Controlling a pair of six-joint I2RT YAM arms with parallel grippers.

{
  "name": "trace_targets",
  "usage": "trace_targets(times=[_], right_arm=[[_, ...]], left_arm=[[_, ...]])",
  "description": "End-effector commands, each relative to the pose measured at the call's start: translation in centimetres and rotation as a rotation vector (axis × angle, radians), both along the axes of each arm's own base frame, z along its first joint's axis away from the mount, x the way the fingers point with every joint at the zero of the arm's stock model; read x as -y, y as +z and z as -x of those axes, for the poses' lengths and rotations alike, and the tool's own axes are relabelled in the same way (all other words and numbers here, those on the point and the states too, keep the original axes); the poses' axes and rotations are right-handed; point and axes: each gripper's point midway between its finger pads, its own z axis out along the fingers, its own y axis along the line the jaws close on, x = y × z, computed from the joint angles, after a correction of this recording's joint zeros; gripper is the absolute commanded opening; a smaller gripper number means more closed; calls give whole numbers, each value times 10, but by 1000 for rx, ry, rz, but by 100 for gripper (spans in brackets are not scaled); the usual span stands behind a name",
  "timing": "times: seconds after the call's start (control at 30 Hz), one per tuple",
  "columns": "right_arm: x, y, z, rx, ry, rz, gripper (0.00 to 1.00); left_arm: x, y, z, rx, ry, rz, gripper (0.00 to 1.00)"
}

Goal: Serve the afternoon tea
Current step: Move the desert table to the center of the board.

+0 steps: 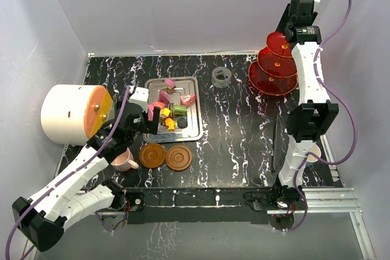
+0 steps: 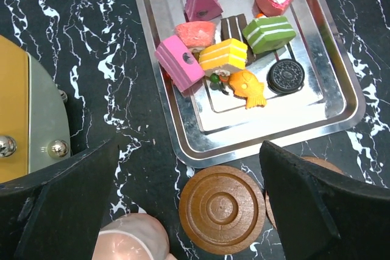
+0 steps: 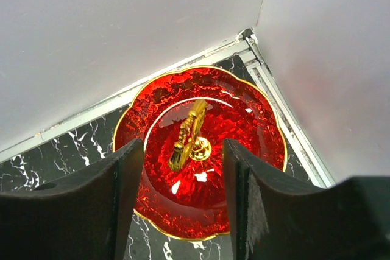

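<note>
The red see-through three-tier stand (image 1: 272, 68) stands at the far right corner. My right gripper (image 1: 285, 36) hangs over its top tier (image 3: 244, 120), open, with the gold handle (image 3: 189, 129) in the gap between its fingers and touching neither. Colourful sweets (image 2: 231, 53) lie heaped in the steel tray (image 2: 143, 28). My left gripper (image 2: 189, 147) hovers wide open and empty above the tray's near edge. Below it lie two brown saucers (image 2: 222, 208), the second one (image 2: 317, 164) partly behind my finger, and the pink cup (image 2: 131, 242) sits to their left.
A big white drum with an orange face (image 1: 73, 114) lies at the left by my left arm. A clear ring (image 1: 222, 77) sits between tray and stand. A pale cup (image 1: 314, 154) peeks out beside the right arm's lower link. White walls close in behind the stand.
</note>
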Motion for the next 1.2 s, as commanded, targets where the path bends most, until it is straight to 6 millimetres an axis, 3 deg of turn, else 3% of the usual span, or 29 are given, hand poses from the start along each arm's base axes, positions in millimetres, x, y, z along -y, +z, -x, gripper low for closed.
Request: trace_targets(times=[0.0,0.2,0.3,0.5,0.57,0.7,0.73,1.17], right_arm=[[7,24,-17,100,-21,23,46],[4,30,-7,101,-1,17,31],[4,31,3,89,1,24,19],[-2,38,23,91,23,7,9],[-8,39,31,86,52,-7,1],[-26,38,53,76,122,-69,0],[-29,45,65,88,134,-78,0],[-110,9,134,-15,433,-266,0]], left_arm=[[-7,9,-8,62,70,19,99],[-19,-2,-2,72,121,27,99],[-21,-7,1,72,132,39,99],[-24,-18,6,60,145,44,99],[-25,-19,3,65,147,30,99],[-27,-24,2,34,172,1,99],[-27,-25,2,28,172,-4,99],[-31,-32,1,17,169,-56,99]])
